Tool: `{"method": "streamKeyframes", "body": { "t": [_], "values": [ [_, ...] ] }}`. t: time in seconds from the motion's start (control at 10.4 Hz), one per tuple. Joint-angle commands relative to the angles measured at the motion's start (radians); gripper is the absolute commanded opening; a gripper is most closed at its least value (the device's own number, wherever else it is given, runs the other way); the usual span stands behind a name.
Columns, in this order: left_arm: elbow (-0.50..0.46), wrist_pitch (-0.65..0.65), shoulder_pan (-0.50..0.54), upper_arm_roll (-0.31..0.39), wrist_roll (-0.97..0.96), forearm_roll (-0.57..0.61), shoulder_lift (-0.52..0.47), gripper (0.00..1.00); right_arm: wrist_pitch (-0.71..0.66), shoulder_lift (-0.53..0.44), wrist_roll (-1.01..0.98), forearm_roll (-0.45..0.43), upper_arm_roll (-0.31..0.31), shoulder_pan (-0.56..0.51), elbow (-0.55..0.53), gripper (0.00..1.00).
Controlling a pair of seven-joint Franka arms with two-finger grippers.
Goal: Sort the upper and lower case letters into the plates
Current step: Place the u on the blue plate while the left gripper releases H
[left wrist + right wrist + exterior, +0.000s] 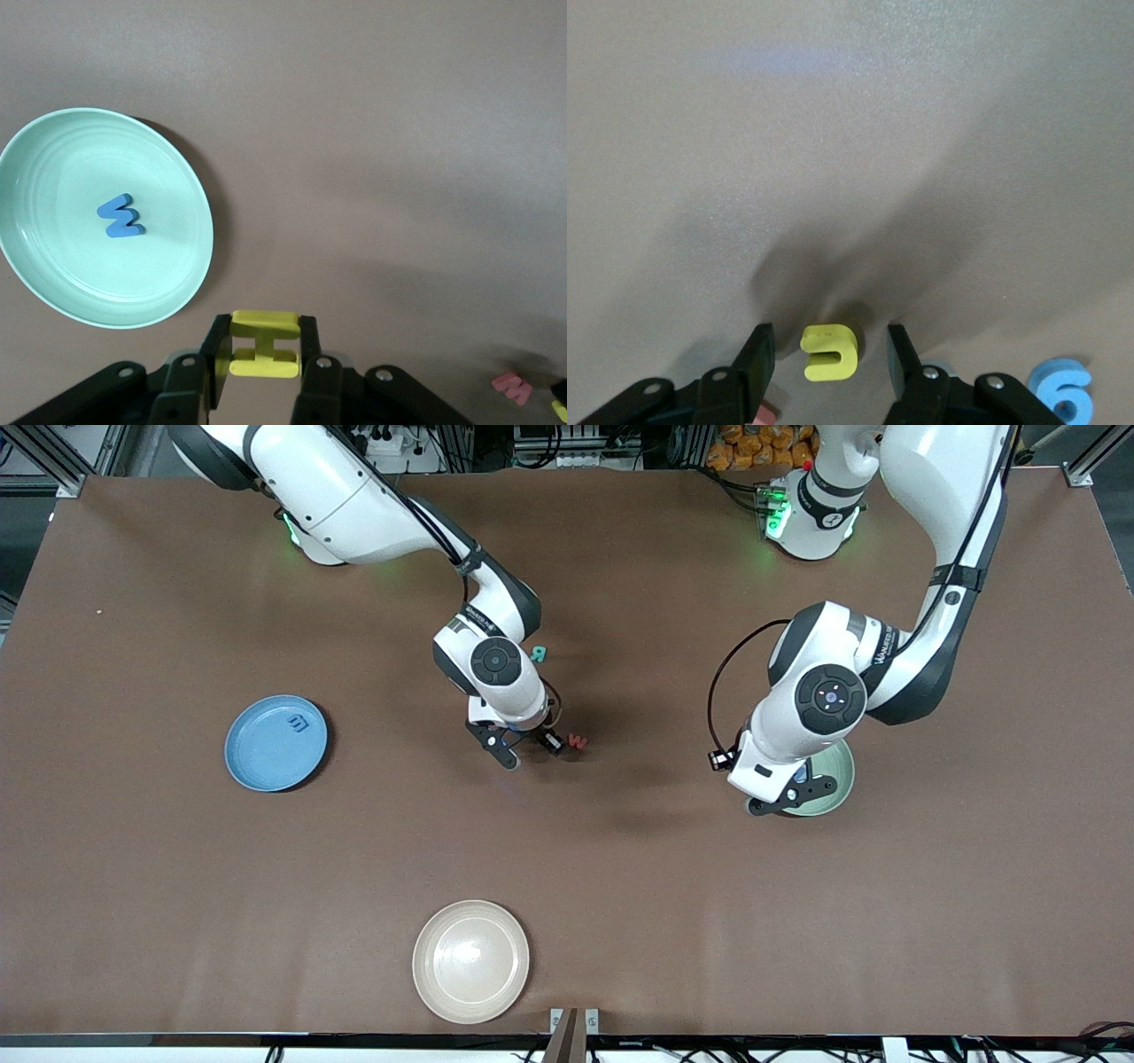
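In the left wrist view my left gripper (264, 343) is shut on a yellow H-shaped letter (264, 322), held up beside the rim of the mint green plate (182, 190). A blue letter (120, 217) lies in that plate. My right gripper (830, 350) is low over the middle of the table and open, one finger on each side of a small yellow letter (833, 354) without touching it. The sky blue plate (261, 757) toward the right arm's end holds a dark blue letter (299, 724).
A red letter (578, 740) lies beside the right gripper (530, 748), and a teal letter (539, 654) farther from the camera. A blue letter (1061, 390) lies close to the right gripper's finger. A cream plate (470, 960) sits near the front edge.
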Motion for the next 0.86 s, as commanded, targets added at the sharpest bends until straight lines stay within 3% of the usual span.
{"method": "streamKeyframes", "body": {
  "t": [0.0,0.38,0.48,0.77],
  "values": [
    [-0.221,0.025,0.192,0.061,0.289,0.132,-0.039,0.00,-0.001,0.026,0.033,-0.016,-0.001,0.016,0.025,0.50],
    [-0.219,0.025,0.194,0.061,0.291,0.132,-0.037,0.00,-0.005,0.026,0.031,-0.016,-0.001,0.014,0.026,0.19],
    [-0.219,0.025,0.194,0.061,0.289,0.132,-0.037,0.00,-0.005,0.026,0.028,-0.017,-0.001,0.016,0.025,0.07],
    [-0.219,0.025,0.194,0.061,0.289,0.124,-0.022,0.00,-0.017,0.015,0.013,-0.017,0.002,0.005,0.042,0.00]
  ]
}}
